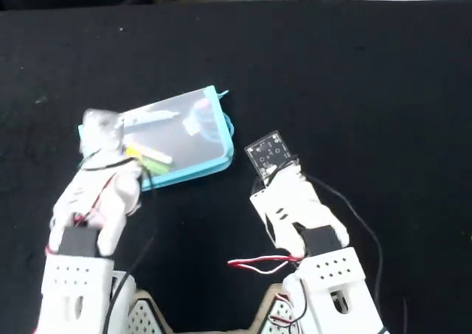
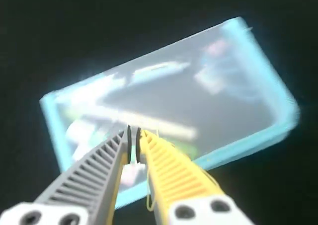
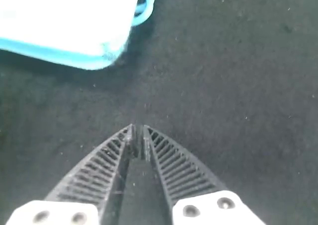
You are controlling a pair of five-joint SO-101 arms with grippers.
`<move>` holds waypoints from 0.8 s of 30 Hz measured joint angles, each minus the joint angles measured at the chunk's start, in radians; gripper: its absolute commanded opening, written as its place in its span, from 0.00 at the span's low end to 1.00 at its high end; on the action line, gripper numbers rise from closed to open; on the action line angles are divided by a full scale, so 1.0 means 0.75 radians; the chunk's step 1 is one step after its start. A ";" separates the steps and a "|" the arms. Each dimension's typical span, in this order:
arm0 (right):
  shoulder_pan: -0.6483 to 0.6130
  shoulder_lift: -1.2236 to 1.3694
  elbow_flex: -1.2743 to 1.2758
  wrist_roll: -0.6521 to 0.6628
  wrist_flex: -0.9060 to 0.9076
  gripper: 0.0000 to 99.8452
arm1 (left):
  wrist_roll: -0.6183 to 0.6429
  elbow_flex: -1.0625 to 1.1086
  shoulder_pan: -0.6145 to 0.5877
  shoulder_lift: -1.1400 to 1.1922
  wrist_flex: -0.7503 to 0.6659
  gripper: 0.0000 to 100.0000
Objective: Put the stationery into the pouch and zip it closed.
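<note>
Black worktop (image 1: 354, 68) carries the blue-edged pouch (image 1: 199, 153) toward its left edge, stationery (image 1: 151, 157) inside. Left claw (image 2: 133, 138) is together in the air above the pouch's left part. Right claw (image 3: 138, 138) is together beside it. Unbraced, the pouch could slide during zipping.

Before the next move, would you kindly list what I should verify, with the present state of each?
1. Stationery inside pouch: ok.
2. Pouch lying flat on table: ok.
3. Zip closed: cannot tell.
4. Left gripper at pouch edge: not ok; shut, raised above the pouch.
5. Left gripper holding the zip pull: not ok.
6. Right gripper steadying pouch: not ok; shut over bare table, apart from it.
</note>
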 measured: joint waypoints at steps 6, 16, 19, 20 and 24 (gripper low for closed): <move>-0.057 0.000 0.000 0.000 0.000 0.01 | -0.141 0.145 -0.043 -0.403 0.229 0.05; 0.182 -0.059 0.000 -0.125 0.190 0.01 | -0.147 0.219 -0.049 -0.587 0.493 0.05; 0.245 -0.160 0.000 -0.241 0.350 0.01 | -0.145 0.235 -0.047 -0.593 0.536 0.05; 0.268 -0.207 0.000 -0.262 0.401 0.01 | -0.145 0.258 -0.047 -0.595 0.540 0.05; 0.325 -0.419 0.000 -0.274 0.565 0.01 | -0.155 0.395 -0.047 -0.589 0.542 0.05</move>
